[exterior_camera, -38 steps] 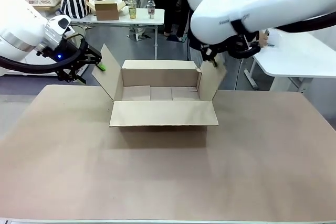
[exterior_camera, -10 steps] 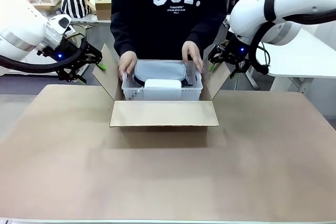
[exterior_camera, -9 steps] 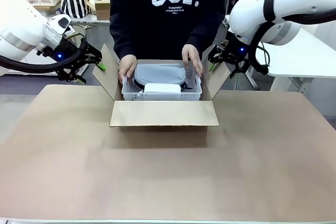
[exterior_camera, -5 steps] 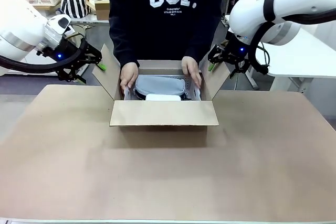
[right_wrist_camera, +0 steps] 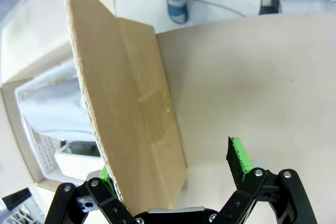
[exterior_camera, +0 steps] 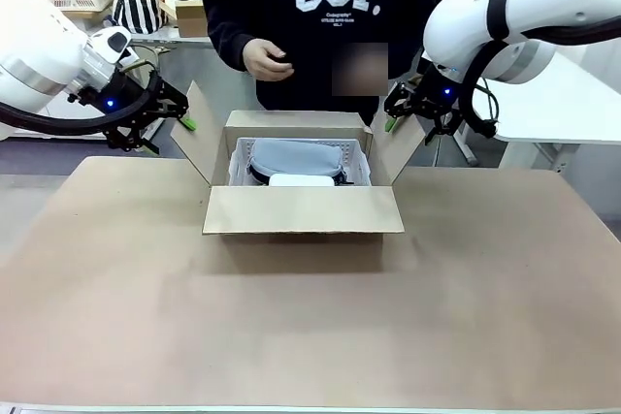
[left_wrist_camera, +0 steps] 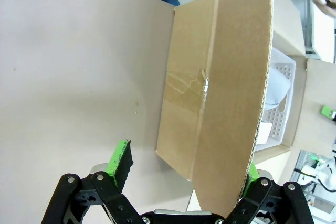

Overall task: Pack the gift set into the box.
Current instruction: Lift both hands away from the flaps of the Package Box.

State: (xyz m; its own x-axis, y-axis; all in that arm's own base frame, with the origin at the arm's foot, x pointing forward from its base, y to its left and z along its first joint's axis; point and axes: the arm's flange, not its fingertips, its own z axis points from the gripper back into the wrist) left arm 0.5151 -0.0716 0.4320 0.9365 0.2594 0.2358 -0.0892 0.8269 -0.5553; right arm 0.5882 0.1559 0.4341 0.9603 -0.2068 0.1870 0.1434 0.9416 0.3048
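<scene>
Person's hands [exterior_camera: 265, 58] now off the grey-blue and white gift set [exterior_camera: 296, 156] in the box [exterior_camera: 303, 208]; left hand [left_wrist_camera: 186, 163], right hand [right_wrist_camera: 170, 163] open.

A wide table [exterior_camera: 310, 327] with a plain light-brown top is seen from the front. A large open cardboard box [exterior_camera: 291, 129] is set directly on it, near the middle and toward the far edge. The box's near flap [exterior_camera: 303, 208] is folded outward over the tabletop, and a shadow is cast beneath it.
</scene>
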